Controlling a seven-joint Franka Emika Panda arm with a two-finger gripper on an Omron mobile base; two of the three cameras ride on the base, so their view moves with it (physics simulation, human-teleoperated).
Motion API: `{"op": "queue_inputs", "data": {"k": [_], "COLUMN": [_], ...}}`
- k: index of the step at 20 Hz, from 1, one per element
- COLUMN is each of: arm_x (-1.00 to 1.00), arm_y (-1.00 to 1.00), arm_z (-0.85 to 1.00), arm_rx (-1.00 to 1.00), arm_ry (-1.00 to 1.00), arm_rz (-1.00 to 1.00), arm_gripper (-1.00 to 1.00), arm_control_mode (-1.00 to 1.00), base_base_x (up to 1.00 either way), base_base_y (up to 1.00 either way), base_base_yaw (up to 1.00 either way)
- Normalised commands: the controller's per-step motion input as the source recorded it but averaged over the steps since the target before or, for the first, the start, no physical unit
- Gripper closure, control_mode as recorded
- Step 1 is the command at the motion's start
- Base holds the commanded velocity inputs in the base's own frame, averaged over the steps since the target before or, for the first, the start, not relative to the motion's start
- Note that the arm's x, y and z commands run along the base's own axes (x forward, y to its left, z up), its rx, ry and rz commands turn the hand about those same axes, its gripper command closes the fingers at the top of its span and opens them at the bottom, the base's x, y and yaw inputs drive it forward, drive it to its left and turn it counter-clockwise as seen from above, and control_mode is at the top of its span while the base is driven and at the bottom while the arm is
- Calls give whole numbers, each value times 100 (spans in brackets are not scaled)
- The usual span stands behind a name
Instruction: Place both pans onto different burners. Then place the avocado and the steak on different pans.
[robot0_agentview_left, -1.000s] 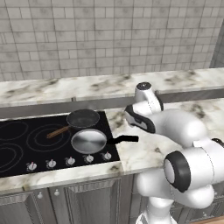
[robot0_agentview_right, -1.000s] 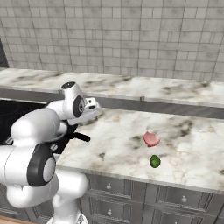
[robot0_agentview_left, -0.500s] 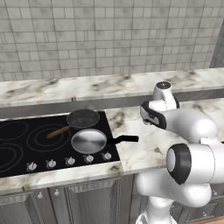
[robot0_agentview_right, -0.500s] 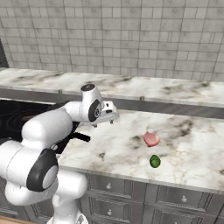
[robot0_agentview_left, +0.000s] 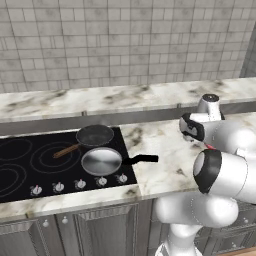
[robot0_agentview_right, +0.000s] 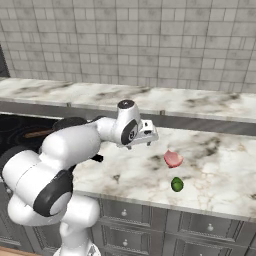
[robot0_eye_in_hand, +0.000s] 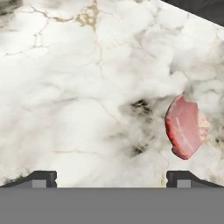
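Both pans sit on the black cooktop (robot0_agentview_left: 30, 172). The dark pan (robot0_agentview_left: 95, 135) with its wooden handle is at the back right, and the silver pan (robot0_agentview_left: 102, 161) lies in front of it, its black handle over the counter. Grey burner rings (robot0_agentview_left: 49, 159) show to their left. The steak (robot0_agentview_right: 173, 159) lies on the marble counter, with the avocado (robot0_agentview_right: 177, 184) nearer the front edge. My gripper (robot0_agentview_right: 149, 138) hovers above the counter just left of the steak, open and holding nothing. From the hand, the steak (robot0_eye_in_hand: 187, 127) lies at the right, above one fingertip (robot0_eye_in_hand: 181, 178).
The marble counter (robot0_agentview_right: 220, 170) runs right of the cooktop, with a raised ledge and tiled wall behind. Small silver knobs (robot0_agentview_left: 80, 184) line the cooktop's front. Drawers sit below the counter edge.
My arm has swung right, from beside the pans at the cooktop's edge to above the counter near the steak. The pans, steak and avocado have stayed put.
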Motion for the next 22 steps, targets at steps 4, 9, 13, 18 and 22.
{"op": "queue_inputs", "data": {"k": [4,9,13,18,22], "arm_x": [2,2,3,5,6], "arm_y": [-71,-61,-48,-10,0], "arm_z": [-6,-11,-16,-21,-19], "arm_rx": [1,3,5,5,0], "arm_ry": [0,0,0,0,0], "arm_rz": [-1,0,0,0,0], "arm_gripper": [-100,-100,-100,-100,-100], "arm_control_mode": [-100,-100,-100,-100,-100], "base_base_x": [0,0,0,0,0], "base_base_y": [0,0,0,0,0], "base_base_yaw": [0,0,0,0,0]}}
